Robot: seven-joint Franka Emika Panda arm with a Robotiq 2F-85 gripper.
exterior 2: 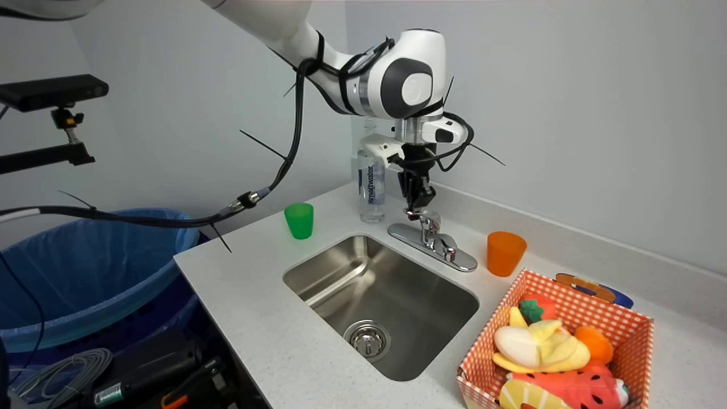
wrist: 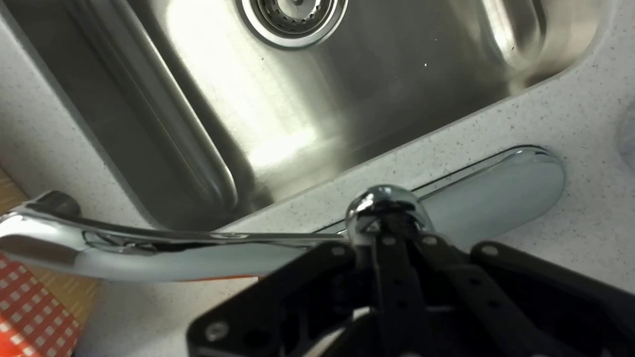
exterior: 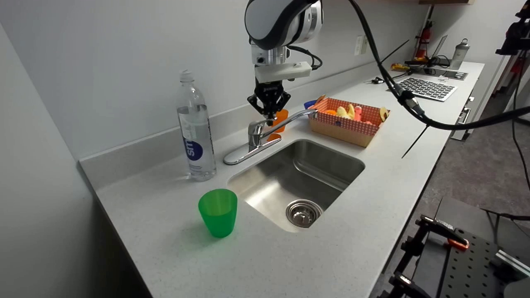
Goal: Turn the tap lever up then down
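The tap lever (exterior: 257, 124) is the shiny chrome handle on top of the silver faucet. It also shows in an exterior view (exterior 2: 430, 218) and, as a rounded chrome top partly covered by the fingers, in the wrist view (wrist: 379, 196). The curved spout (exterior: 295, 117) reaches out from the faucet. My gripper (exterior: 270, 117) points straight down with its fingertips at the lever's free end. In the wrist view the black fingers (wrist: 408, 239) are drawn together and look shut. The tips seem to touch the lever, but it is not between them.
A clear water bottle (exterior: 198, 149) and a green cup (exterior: 219, 213) stand near the steel sink (exterior 2: 363, 272). An orange cup (exterior 2: 504, 254) stands beyond the faucet's base plate. A red checked basket (exterior 2: 636, 346) holds toy food. A wall runs behind the counter.
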